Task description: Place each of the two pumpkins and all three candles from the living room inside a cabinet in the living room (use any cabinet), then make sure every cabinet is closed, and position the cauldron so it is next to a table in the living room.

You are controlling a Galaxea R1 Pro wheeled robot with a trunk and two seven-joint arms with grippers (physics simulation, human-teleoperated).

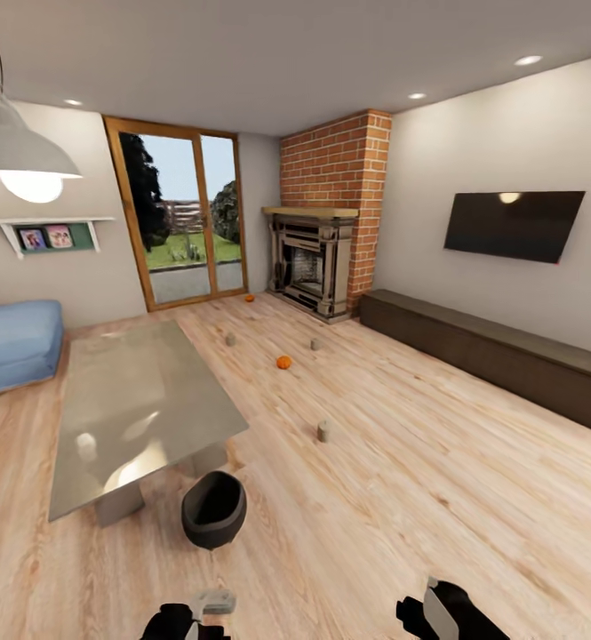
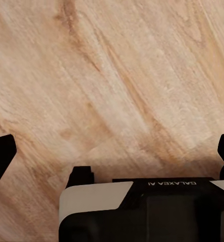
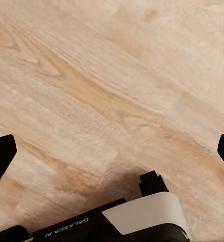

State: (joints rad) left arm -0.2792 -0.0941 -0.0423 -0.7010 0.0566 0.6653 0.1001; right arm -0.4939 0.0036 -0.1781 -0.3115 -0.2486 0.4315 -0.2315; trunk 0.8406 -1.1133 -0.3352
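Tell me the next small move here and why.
Probably roll forward toward the nearest candle on the floor. Both grippers, left and right, hang open over bare boards holding nothing, while the pumpkins and other candles lie farther off. The cauldron already sits beside the table.

- The cauldron [image 1: 213, 508] sits on the floor [image 1: 437, 498] just before the table's [image 1: 144, 400] near corner.
- Three candles [image 1: 323, 432] [image 1: 315, 343] [image 1: 231, 339] stand apart on the floor right of the table.
- One pumpkin [image 1: 283, 362] lies between them; another [image 1: 250, 298] lies farther back, near the fireplace [image 1: 311, 262].
- The cabinet [image 1: 499, 351] runs along the right wall, under the television [image 1: 513, 224].
- The sofa [image 1: 15, 342] lies left of the table.
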